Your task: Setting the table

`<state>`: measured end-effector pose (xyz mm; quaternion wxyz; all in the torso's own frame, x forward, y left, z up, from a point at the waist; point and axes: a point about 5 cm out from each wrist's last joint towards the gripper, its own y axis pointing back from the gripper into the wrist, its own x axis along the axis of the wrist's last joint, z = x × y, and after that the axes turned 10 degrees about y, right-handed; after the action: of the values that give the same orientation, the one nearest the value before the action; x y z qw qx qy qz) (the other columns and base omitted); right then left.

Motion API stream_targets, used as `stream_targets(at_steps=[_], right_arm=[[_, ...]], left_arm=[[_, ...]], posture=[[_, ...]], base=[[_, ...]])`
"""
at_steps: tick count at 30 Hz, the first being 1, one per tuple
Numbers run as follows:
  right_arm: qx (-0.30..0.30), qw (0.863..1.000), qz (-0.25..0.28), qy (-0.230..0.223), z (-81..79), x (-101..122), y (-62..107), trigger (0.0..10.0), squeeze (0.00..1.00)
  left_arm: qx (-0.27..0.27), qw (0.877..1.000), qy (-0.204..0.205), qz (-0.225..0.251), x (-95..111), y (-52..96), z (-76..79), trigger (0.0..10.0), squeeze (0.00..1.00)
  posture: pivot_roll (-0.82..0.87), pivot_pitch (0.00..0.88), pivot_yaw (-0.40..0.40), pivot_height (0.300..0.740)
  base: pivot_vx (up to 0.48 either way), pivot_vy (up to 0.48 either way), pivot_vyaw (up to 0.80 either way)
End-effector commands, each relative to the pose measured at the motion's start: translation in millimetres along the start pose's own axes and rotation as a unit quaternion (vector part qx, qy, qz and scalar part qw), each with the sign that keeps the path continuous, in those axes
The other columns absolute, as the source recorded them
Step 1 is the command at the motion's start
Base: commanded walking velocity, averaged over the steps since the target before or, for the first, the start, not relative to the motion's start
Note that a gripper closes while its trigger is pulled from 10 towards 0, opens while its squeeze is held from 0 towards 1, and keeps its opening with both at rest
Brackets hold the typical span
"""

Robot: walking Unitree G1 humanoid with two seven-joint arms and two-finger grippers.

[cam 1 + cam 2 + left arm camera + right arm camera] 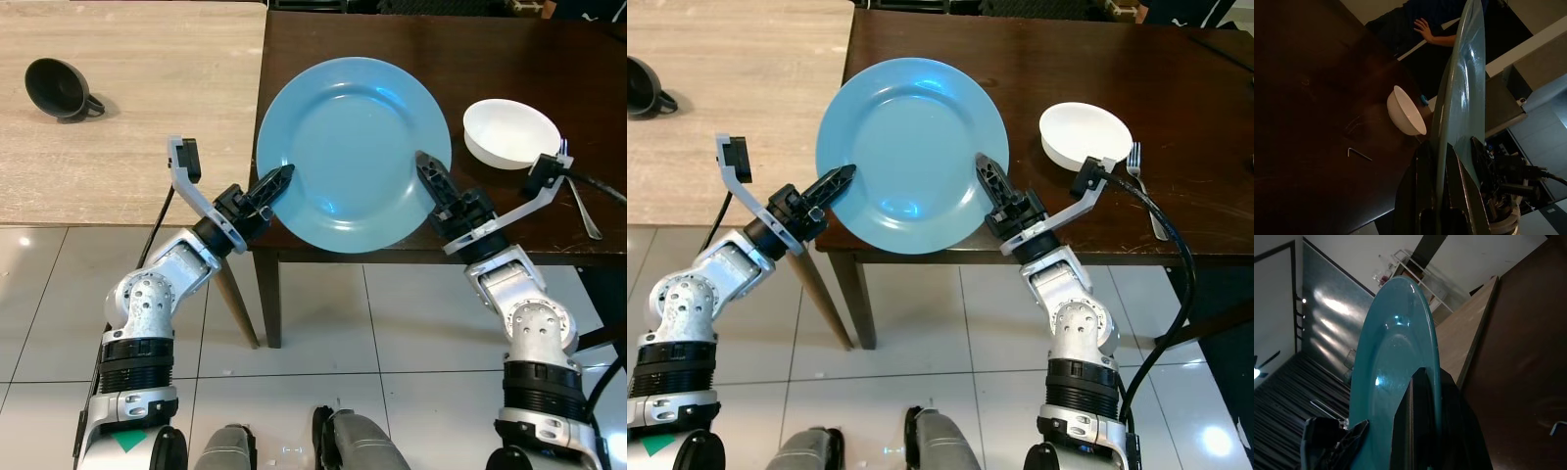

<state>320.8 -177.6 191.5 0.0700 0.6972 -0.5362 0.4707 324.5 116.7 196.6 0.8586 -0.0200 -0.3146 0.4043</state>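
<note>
Two grippers pinch the blue plate (353, 147) above the dark table (509, 69): left gripper (284, 177) at 8 o'clock, right gripper (425, 164) at 4; white bowl (509, 132) at 3.

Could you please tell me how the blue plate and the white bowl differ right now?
The blue plate is wide and shallow, while the white bowl is clearly smaller across and deeper. The plate is gripped at opposite edges by the left hand and the right hand, its near edge overhanging the dark table; the bowl rests untouched on that table beside a fork. Both are round, plain and empty.
</note>
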Motion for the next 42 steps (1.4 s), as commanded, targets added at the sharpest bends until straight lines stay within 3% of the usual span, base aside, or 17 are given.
stream_targets(at_steps=[1,7,8,9,19,20,21,22,36,42], right_arm=[[-0.009,1.0,0.008,-0.005,1.7,1.9,3.2,0.0,0.0],[-0.009,1.0,0.014,-0.013,1.5,3.0,3.4,0.0,0.0],[-0.009,1.0,0.015,-0.014,1.6,3.0,3.5,0.0,0.0],[-0.011,1.0,0.016,-0.016,1.8,3.0,3.5,0.0,0.0],[-0.044,0.998,0.044,-0.026,11.2,8.8,5.0,0.0,0.0],[-0.055,0.997,0.052,-0.026,14.7,11.5,5.8,0.0,0.0],[-0.062,0.996,0.058,-0.027,17.2,13.6,6.5,0.0,0.0],[-0.068,0.995,0.064,-0.028,19.6,16.5,7.3,0.0,0.0],[-0.082,0.993,0.082,-0.036,25.3,22.2,11.3,0.0,0.0],[-0.088,0.99,0.096,-0.046,28.2,26.9,11.1,0.0,0.0]], left_arm=[[-0.012,1.0,0.006,-0.009,-2.9,-0.5,1.2,0.0,0.0],[0.007,1.0,-0.01,-0.005,-1.7,-1.3,-2.3,0.0,0.0],[0.022,1.0,-0.016,0.001,-0.5,-1.7,-5.2,4.3,1.0],[0.031,0.999,-0.019,0.005,0.6,-1.9,-7.3,10.0,1.0],[0.062,0.997,-0.023,0.03,10.6,-1.1,-12.2,10.0,1.0],[0.071,0.997,-0.026,0.034,12.2,0.1,-13.9,10.0,0.84],[0.076,0.996,-0.027,0.037,13.3,0.9,-14.9,10.0,0.6],[0.077,0.996,-0.028,0.042,14.7,1.5,-15.6,10.0,0.0],[0.089,0.994,-0.039,0.05,16.9,1.1,-17.7,10.0,0.0],[0.107,0.991,-0.072,0.04,17.3,5.4,-21.7,10.0,0.0]], posture=[[0.08,0.082,0.02,0.74],[0.08,0.089,0.02,0.74],[0.08,0.09,0.02,0.74],[0.08,0.09,0.021,0.74],[0.08,0.094,0.019,0.74],[0.08,0.094,0.019,0.74],[0.08,0.094,0.019,0.74],[0.09,0.096,0.02,0.74],[0.08,0.094,0.024,0.74],[0.08,0.089,0.023,0.74]], base=[[0.0,0.0,0.0],[0.0,0.0,0.0],[0.0,0.0,0.0],[0.0,0.0,0.0],[0.0,0.0,0.0],[0.0,0.0,0.0],[0.0,0.0,0.0],[0.0,0.0,0.0],[0.0,0.0,0.0],[0.0,0.0,0.0]])
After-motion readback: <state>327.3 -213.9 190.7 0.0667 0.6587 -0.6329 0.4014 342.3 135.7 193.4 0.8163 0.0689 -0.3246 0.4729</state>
